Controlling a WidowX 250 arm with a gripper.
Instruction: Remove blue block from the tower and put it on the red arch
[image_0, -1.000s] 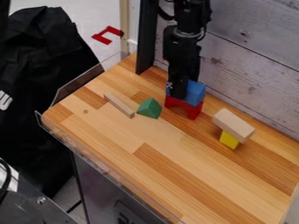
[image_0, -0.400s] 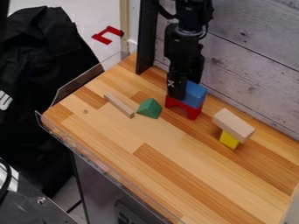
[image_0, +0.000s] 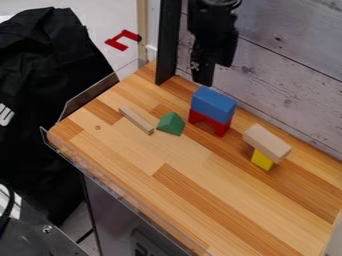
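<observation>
At the top of the camera view, the black gripper (image_0: 214, 74) hangs above and slightly behind the blue block, apart from it. Its two fingers stand open, one lower in the view than the other, with nothing between them. The blue block (image_0: 213, 103) lies lengthwise on top of the red arch (image_0: 210, 123), which stands on the wooden table near the wall. To the right, a plain wooden block (image_0: 267, 142) rests tilted over a yellow block (image_0: 262, 159).
A green triangular block (image_0: 171, 123) and a thin wooden stick (image_0: 136, 120) lie left of the arch. The plank wall (image_0: 287, 75) runs along the table's back, beside a dark post (image_0: 167, 45). A clear guard (image_0: 100, 93) edges the left side.
My gripper has risen from around the blue block to above it, leaving the block on the red arch. The other blocks have not moved.
</observation>
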